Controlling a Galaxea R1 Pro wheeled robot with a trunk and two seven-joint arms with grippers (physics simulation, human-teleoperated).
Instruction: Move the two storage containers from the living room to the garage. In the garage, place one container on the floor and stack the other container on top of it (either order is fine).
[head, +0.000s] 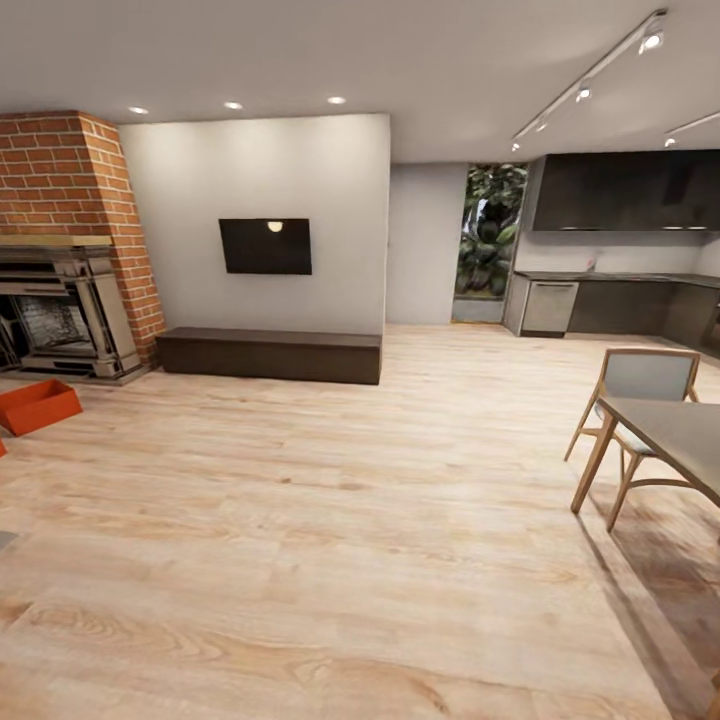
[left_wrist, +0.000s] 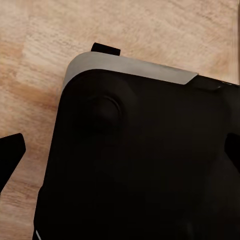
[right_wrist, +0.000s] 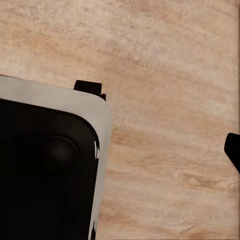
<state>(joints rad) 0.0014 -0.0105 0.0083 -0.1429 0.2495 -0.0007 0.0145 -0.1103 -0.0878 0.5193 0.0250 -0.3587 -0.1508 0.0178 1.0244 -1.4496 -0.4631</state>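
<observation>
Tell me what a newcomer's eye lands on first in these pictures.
The red-brick fireplace at the head view's far left stands out, with an orange-red storage container on the light wood-plank floor in front of it. On the white wall beside the fireplace hangs a dark television above a long low dark bench. At the right edge stand a wooden chair and a table, with a dark kitchen behind them.

Wood-plank floor (head: 330, 520), brick fireplace (head: 70, 250), wall-mounted television (head: 265, 246)
</observation>
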